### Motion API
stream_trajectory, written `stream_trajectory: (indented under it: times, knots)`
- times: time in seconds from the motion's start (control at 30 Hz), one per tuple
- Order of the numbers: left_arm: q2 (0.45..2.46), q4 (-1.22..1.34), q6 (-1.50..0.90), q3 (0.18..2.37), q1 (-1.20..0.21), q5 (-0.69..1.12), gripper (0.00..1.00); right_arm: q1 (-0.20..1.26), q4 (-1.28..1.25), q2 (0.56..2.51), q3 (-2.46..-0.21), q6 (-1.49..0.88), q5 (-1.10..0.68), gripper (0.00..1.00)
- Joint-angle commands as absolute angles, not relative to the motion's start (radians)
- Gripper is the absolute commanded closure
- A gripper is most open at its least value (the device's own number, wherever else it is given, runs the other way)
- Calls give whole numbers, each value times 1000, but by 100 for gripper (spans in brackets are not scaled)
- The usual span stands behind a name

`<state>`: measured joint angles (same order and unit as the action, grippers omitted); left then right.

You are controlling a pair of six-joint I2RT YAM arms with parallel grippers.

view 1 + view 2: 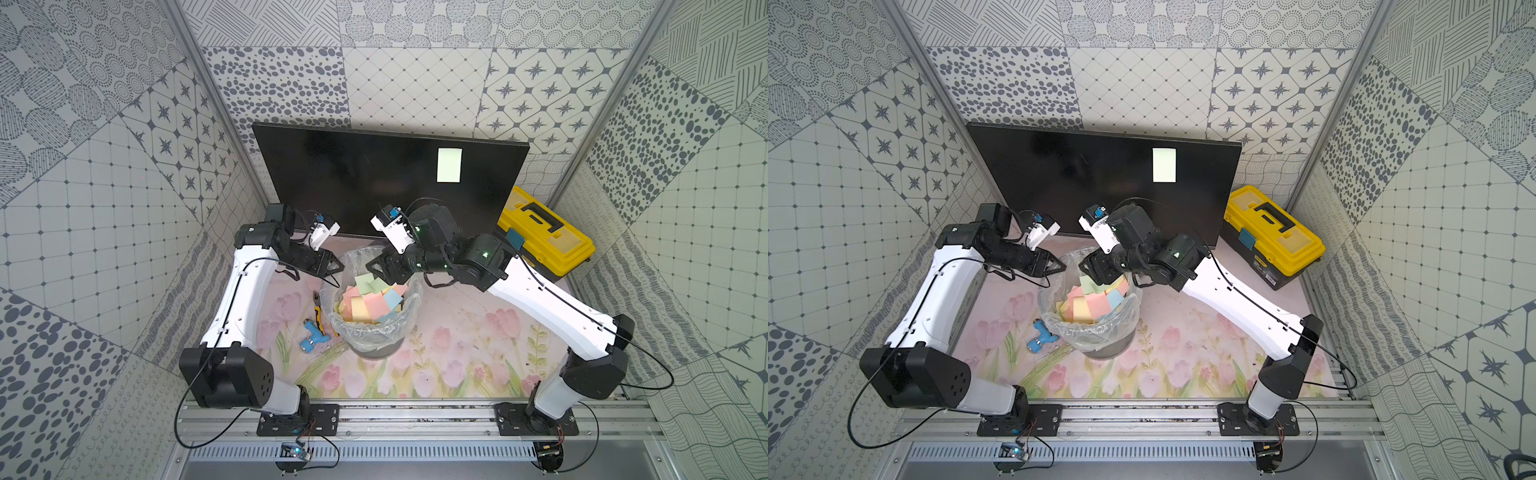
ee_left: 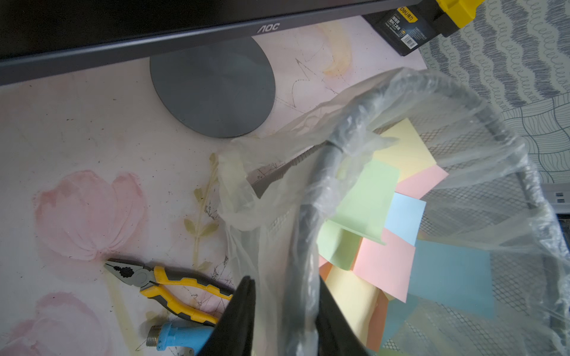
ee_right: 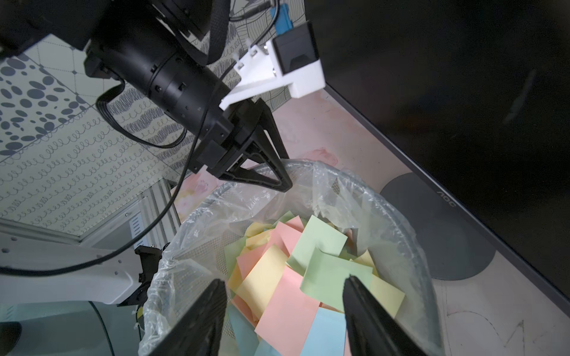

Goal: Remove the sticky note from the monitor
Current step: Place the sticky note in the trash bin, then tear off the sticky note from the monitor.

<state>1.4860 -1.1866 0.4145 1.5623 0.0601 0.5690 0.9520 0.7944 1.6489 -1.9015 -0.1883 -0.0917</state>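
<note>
Right jaws open, empty; left jaws clamp lined mesh bin. Beyond both, flimsy pale-green paper sticky note; probably pinch its lower edge.

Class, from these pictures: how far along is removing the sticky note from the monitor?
Done: nothing yet; many notes lie in the bin. In hand: nothing; the right pincer hangs open over the bin, the left pincer grips its rim. Left: a pale green sticky note is on the monitor, to be peeled off.
</note>
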Motion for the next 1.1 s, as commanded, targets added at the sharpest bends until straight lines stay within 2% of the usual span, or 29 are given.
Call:
stream_trajectory:
  times: [0.0,0.37,0.73,1.07]
  knots:
    - [1498,-1202,446,1572,57,568,67,898,704,1576,-1925,-284,-27,36]
    - [1500,-1201,445,1571,58,565,67,620,271,1318,-1471,-679,-160,40]
    - [1498,-1201,443,1572,58,569,67,495,226,1297,-1474,-741,-278,42]
    - [1498,-1201,443,1574,57,571,67,440,199,1285,-1483,-785,-289,44]
